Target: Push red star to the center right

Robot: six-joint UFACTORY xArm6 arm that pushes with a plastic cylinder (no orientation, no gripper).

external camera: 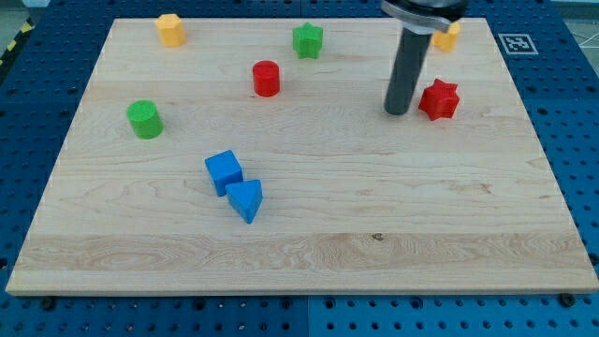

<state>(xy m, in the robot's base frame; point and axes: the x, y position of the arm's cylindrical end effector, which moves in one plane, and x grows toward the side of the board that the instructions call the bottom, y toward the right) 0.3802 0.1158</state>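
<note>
Small red star-shaped block (439, 99) is seen on the pale wooden desk (309, 234), upper right area, short of the right edge and slightly above mid-height. The dark rod's lower end, my tip (397, 111), is placed just beside the star on the view's left, close to touching; actual contact cannot be confirmed. No gripper is fitted to this arm, so no open or closed state can be given

Risks judged from this layout:
- The tip is set a little lower in the view than the star's middle. An off-centre push is likely, so the star may be spun or deflected toward the view's top instead of being carried right and slightly down
- The star's points give an uneven contact face; the tip could be slipped into a notch or off a point, and the block lost sideways
- Small orange block (447, 37), shape unclear and partly hidden by the arm, is near the top right corner. It could be struck if the star is deflected upward
- Limited desk remains to the right; an overshoot could leave the star at or over the edge

Red cylinder (267, 78), green star (307, 40), green cylinder (145, 120), blue cube (224, 172), blue triangular block (245, 199) and the second orange block (169, 29) are well apart to the left, so no interference is expected
</note>
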